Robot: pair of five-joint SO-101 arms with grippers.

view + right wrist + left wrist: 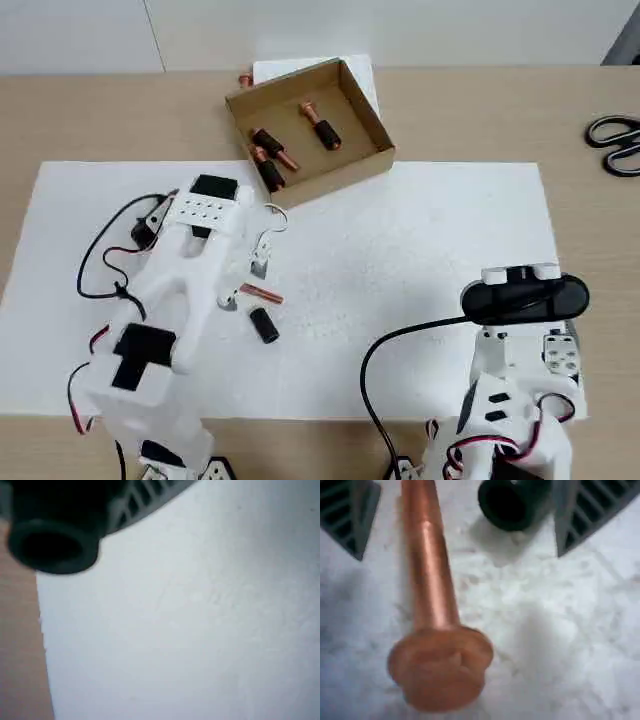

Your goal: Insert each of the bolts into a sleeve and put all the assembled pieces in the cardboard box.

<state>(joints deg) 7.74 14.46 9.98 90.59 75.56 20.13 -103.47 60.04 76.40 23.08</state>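
Straddling the bolt (432, 605) with jaws spread, the left gripper (467, 525) is nearer; the bolt runs 9-to-3 o'clock on the mat (420, 260), loose sleeve (263, 325) at 6 o'clock. The right gripper (95, 515) pinches a second sleeve (52, 547).

Left gripper (460, 555) spread wide; right gripper (55, 527) clamped.

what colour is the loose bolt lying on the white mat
Copper-coloured bolt; clearest in the left wrist view.
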